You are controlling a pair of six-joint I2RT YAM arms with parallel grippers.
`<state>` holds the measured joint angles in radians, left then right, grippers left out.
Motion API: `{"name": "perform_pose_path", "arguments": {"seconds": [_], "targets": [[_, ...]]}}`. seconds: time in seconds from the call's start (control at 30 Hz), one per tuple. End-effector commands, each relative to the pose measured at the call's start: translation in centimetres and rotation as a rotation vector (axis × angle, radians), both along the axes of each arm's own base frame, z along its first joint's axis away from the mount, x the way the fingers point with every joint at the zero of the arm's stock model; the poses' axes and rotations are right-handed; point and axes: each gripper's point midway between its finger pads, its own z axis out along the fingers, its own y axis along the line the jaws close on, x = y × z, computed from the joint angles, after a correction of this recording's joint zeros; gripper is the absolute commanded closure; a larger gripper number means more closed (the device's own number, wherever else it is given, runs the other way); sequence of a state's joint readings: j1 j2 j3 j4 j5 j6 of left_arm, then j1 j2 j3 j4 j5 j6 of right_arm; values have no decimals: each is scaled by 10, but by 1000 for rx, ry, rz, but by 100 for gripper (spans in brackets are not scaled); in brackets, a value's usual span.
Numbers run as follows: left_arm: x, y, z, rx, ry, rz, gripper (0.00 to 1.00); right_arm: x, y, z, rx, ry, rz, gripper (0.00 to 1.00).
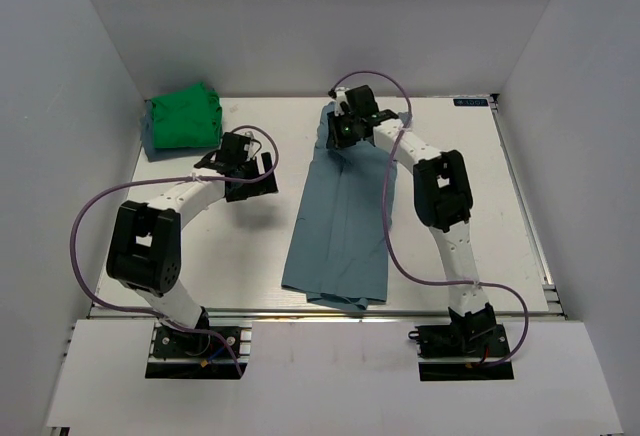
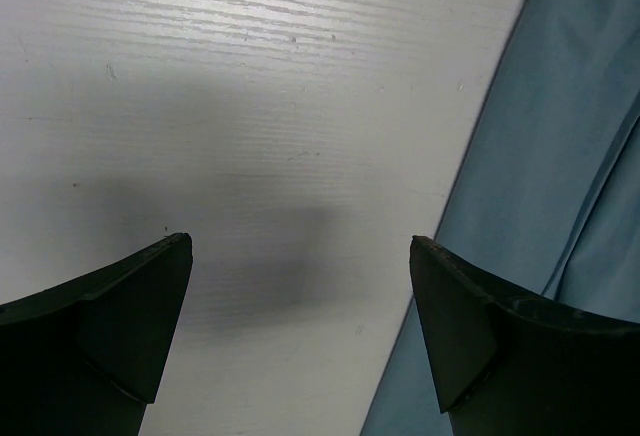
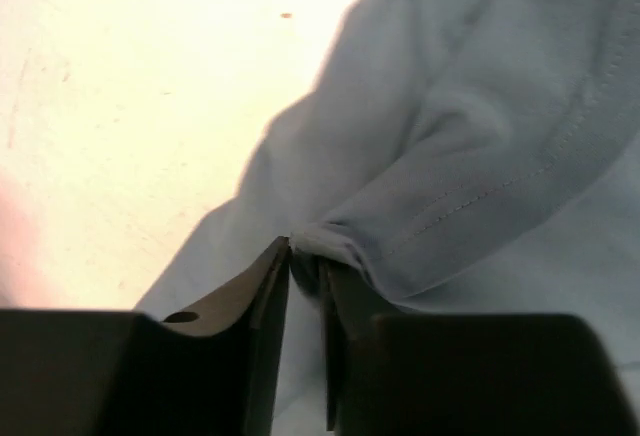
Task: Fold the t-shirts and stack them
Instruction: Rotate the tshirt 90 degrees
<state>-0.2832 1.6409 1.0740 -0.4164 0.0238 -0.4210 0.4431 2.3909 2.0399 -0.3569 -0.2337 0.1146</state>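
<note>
The dusty blue-grey t-shirt (image 1: 340,226) lies as a long folded strip down the middle of the table, from the far side to the front edge. My right gripper (image 1: 345,131) is at the strip's far end. In the right wrist view the right gripper (image 3: 305,256) is shut on a bunched, hemmed fold of the blue-grey t-shirt (image 3: 480,106). The bright green t-shirt (image 1: 183,121) sits as a folded bundle at the far left corner. My left gripper (image 1: 262,178) hovers open over bare table just left of the strip. In its wrist view the left gripper (image 2: 300,256) holds nothing, and the blue-grey t-shirt's (image 2: 560,156) edge lies by the right finger.
The white table (image 1: 480,176) is closed in by white walls at the left, back and right. A metal rail runs along its front edge (image 1: 400,314). Purple cables loop from both arms.
</note>
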Motion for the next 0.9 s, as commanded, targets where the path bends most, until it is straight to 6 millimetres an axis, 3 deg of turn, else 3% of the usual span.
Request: {"name": "perform_pose_path", "arguments": {"seconds": [0.0,0.1,0.17,0.2,0.27,0.33,0.4,0.43,0.53,0.63,0.7,0.73,0.87], "targets": [[2,-5,4,-30,-24,-31,0,8,15,19,-21,-102,56,74],[2,-9,2,-45,-19,-43,0,4,29,20,-33,-141,108,70],[3,-9,2,-46,-20,-43,0,3,38,22,-50,-180,144,60],[3,-9,2,-46,-20,-43,0,1,40,22,-67,-185,140,39],[3,-9,2,-46,-20,-43,0,-1,38,22,-99,-193,138,10],[3,-9,2,-46,-20,-43,0,-5,37,28,-113,-197,142,10],[3,-9,2,-46,-20,-43,0,-5,34,49,-107,-235,137,10],[3,-9,2,-46,-20,-43,0,-8,30,44,-114,-225,134,10],[5,-11,5,-50,-29,-56,0,-7,21,77,-102,-306,102,10],[4,-11,2,-47,-20,-56,0,1,7,93,-110,-345,16,10],[4,-11,2,-47,-20,-56,0,10,-5,97,-126,-355,-56,10],[4,-11,2,-47,-20,-56,0,20,-21,98,-158,-366,-122,10],[6,-12,1,-47,-18,-56,0,30,-37,96,-124,-327,-214,10]]}}
